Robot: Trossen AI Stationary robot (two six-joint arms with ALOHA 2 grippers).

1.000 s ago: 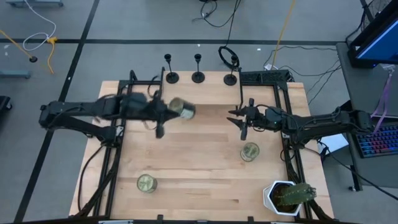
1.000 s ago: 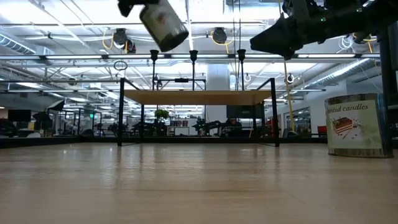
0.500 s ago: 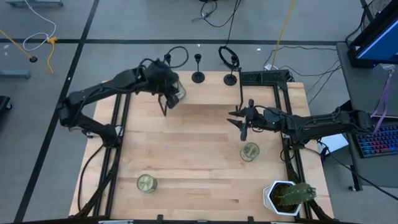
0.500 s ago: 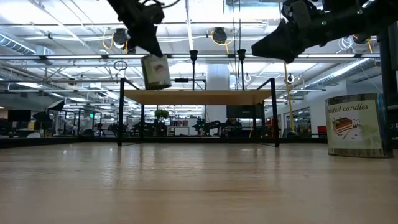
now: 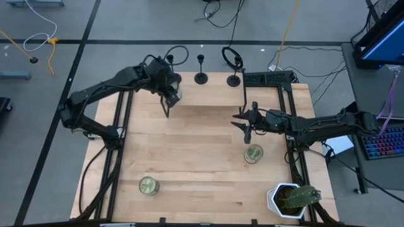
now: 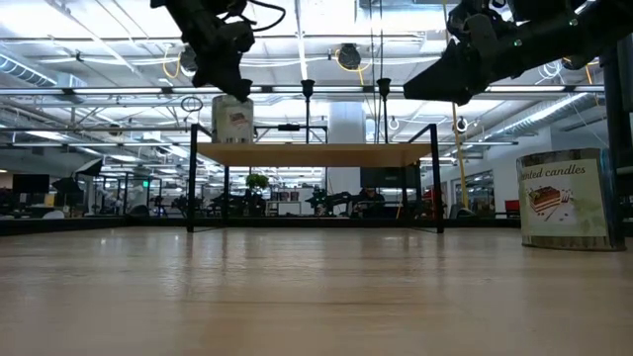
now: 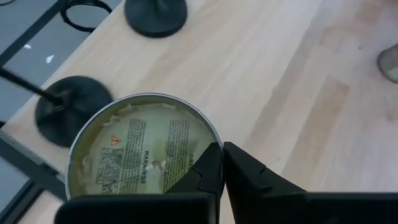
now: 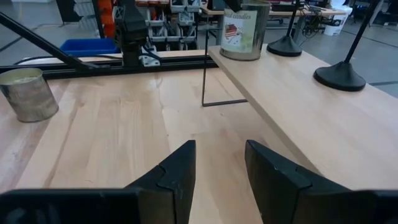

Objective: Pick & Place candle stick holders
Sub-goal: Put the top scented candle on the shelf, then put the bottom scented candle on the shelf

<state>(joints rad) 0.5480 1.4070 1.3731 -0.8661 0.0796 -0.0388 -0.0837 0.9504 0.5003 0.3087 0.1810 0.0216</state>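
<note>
Two black candle stick holders [image 5: 201,78] [image 5: 233,80] stand by their round bases on a raised wooden shelf [image 6: 316,153] at the table's far edge. A third holder's base [image 7: 71,109] shows beside the tin in the left wrist view; my arm hides it in the high view. My left gripper [image 5: 170,96] is shut on a candle tin [image 6: 232,121] at the shelf's left end. My right gripper [image 5: 246,128] hangs open and empty above the table's right half. My left gripper pinches the tin's rim wall [image 7: 214,138], one finger [image 7: 205,171] inside over the wax and one outside. The fingers come from above, pointing down. The tin is upright with its bottom at the shelf top [image 8: 242,57]; whether it rests there I cannot tell.
A second candle tin [image 5: 254,153] stands below my right gripper, and a third [image 5: 149,185] near the front left. A cactus in a white pot [image 5: 290,198] stands at the front right corner. Black frame rails run along both sides of the table.
My left gripper has swung from mid-table toward the far edge with the tin. The tin has turned from tilted to upright. It has come down to the left end of the shelf, beside the holders.
</note>
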